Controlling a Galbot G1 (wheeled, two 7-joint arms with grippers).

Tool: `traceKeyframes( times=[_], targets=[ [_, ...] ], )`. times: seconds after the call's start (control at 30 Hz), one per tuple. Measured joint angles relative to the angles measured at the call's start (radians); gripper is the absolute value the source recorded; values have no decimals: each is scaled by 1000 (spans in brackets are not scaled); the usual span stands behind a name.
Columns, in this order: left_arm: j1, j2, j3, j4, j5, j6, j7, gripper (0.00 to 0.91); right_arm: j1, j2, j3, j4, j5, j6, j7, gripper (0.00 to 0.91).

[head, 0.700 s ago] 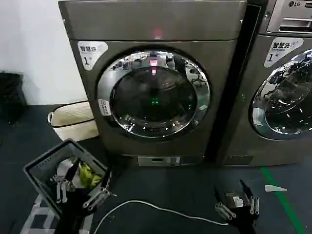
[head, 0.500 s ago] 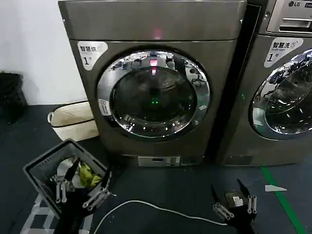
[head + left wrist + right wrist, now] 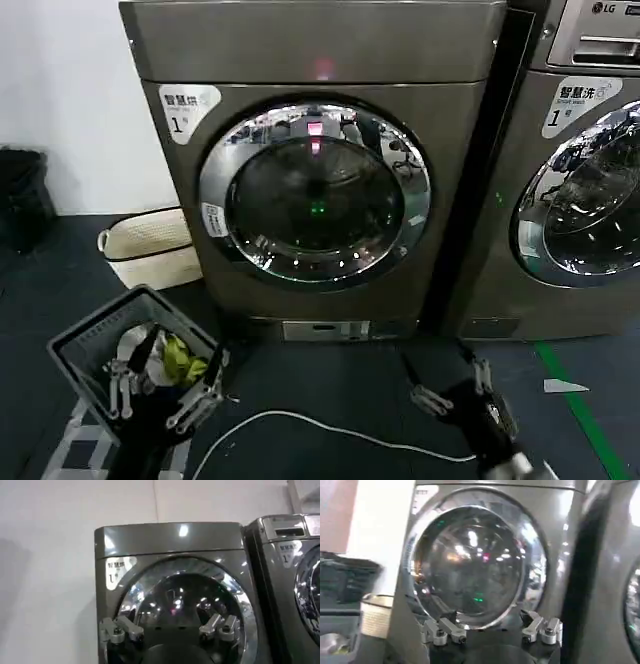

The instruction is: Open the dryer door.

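Two robot arms, each black toward the wrist. The left end effector (image 3: 165, 390) has silver-grey metal linkage fingers (image 3: 116, 630) with round pivot screws at the joints. The right end effector (image 3: 447, 385) matches it, with black fingertips (image 3: 408, 368) beyond the silver links.

The dryer (image 3: 320, 170) stands ahead, its door (image 3: 315, 193) on its front. A second machine (image 3: 560, 170) is just right; a basket (image 3: 135, 365) sits on the floor front-left, a bag (image 3: 150, 248) behind it.

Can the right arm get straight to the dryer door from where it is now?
Probably yes. The right gripper hangs open, low before the dryer, with only bare floor between it and the shut dryer door.
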Motion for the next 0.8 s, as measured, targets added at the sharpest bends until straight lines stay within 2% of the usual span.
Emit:
traceKeyframes(
  times=[0.2, 0.4, 0.8],
  targets=[
    [12, -12, 5, -1, 3, 0, 1, 907, 184, -88, -110, -80, 68, 3, -17, 907],
    [22, -27, 7, -5, 14, -4, 2, 907, 378, -140, -237, -156, 100, 6, -34, 907],
    [27, -40, 1, -6, 23, -8, 4, 907, 710, -135, -495, -337, 145, 56, -74, 907]
  ],
)
